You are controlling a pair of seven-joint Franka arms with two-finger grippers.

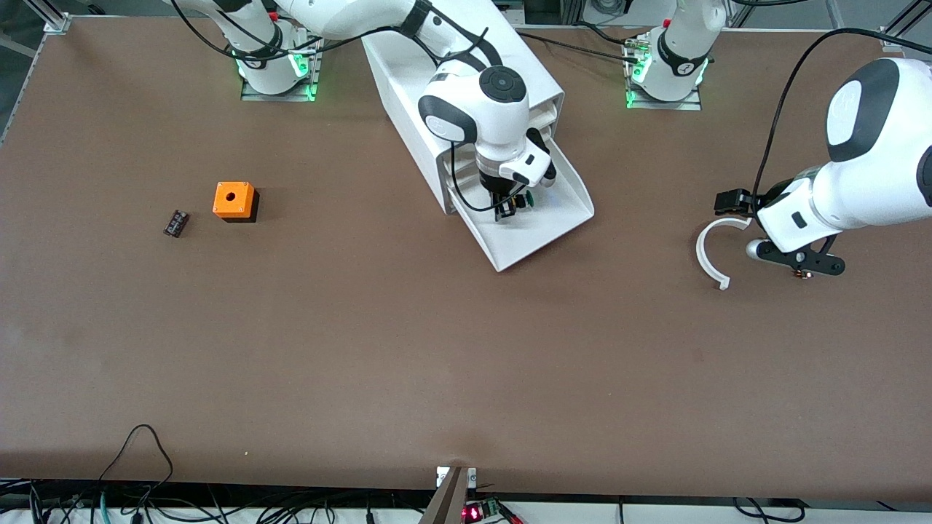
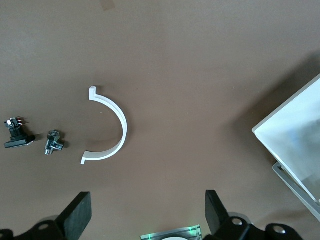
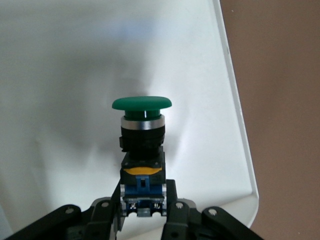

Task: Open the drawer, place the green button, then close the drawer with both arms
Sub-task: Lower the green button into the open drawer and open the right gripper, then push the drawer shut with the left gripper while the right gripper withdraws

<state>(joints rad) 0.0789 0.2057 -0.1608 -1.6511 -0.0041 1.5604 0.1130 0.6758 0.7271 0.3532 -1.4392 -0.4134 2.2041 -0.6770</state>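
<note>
The drawer (image 1: pixel 542 225), the bottom one of the white cabinet (image 1: pixel 408 80), is pulled out toward the front camera. My right gripper (image 1: pixel 512 205) hangs over it, shut on the button (image 1: pixel 523 199). In the right wrist view the button (image 3: pixel 142 145) has a green cap, black body, yellow ring and blue base, gripped at the base above the drawer's white floor (image 3: pixel 60 100). My left gripper (image 1: pixel 797 256) is open and empty, high over the table at the left arm's end, beside the white arc (image 1: pixel 712 251). Its fingers (image 2: pixel 77 212) stand wide apart.
An orange cube (image 1: pixel 234 199) and a small dark ribbed block (image 1: pixel 175 223) lie toward the right arm's end. Beside the white arc (image 2: pixel 111 125) lie a tiny black part (image 2: pixel 16 135) and a small metal part (image 2: pixel 53 142). The drawer's corner (image 2: pixel 295 145) shows in the left wrist view.
</note>
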